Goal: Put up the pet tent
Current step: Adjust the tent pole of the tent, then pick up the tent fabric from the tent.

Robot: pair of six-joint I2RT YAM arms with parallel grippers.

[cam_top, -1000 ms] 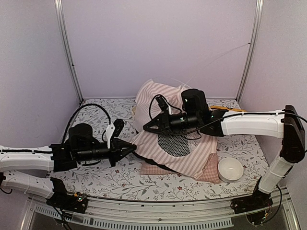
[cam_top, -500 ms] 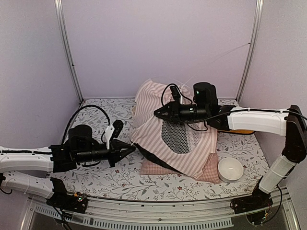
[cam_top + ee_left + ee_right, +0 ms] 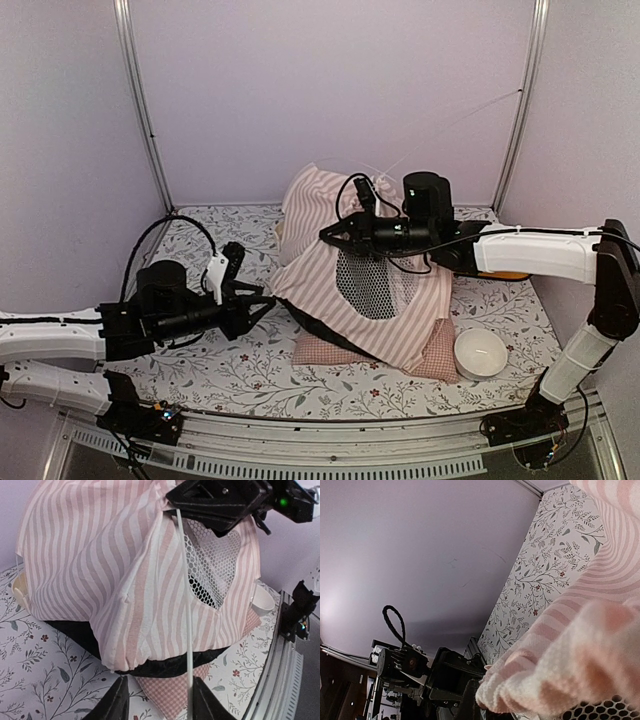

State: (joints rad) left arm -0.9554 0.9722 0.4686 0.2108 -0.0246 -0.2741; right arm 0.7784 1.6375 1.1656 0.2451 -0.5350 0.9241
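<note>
Two fingers have just parted. The left gripper (image 3: 255,300), at 8 o'clock of the pet tent (image 3: 400,330), was pinched to a point a second ago and now stands spread about halfway, holding nothing. In the left wrist view a thin white pole (image 3: 186,605) runs down between its fingertips, closer to the right-hand one. I cannot tell whether it touches.

My read is that the left arm has let go or is lining up a fresh grab on the thin white pole, so the frame is not yet seated on that side.

Further in, the pink checked cushion (image 3: 325,352) pokes out from under the tent at 6 o'clock, and a white bowl (image 3: 480,352) sits at 4 o'clock on the floral table (image 3: 240,375).

The tent itself stands at mid-table. It is half raised and slumping, its mesh window (image 3: 365,285) facing the arms.

Farthest back, the right gripper (image 3: 335,235) is at 11 o'clock on the tent's crown, pressed together on a bunch of striped fabric. A second ago it was lower and the tent lay flatter. Over the last half second it has held that height, so the lift looks paused while the left arm resets.
</note>
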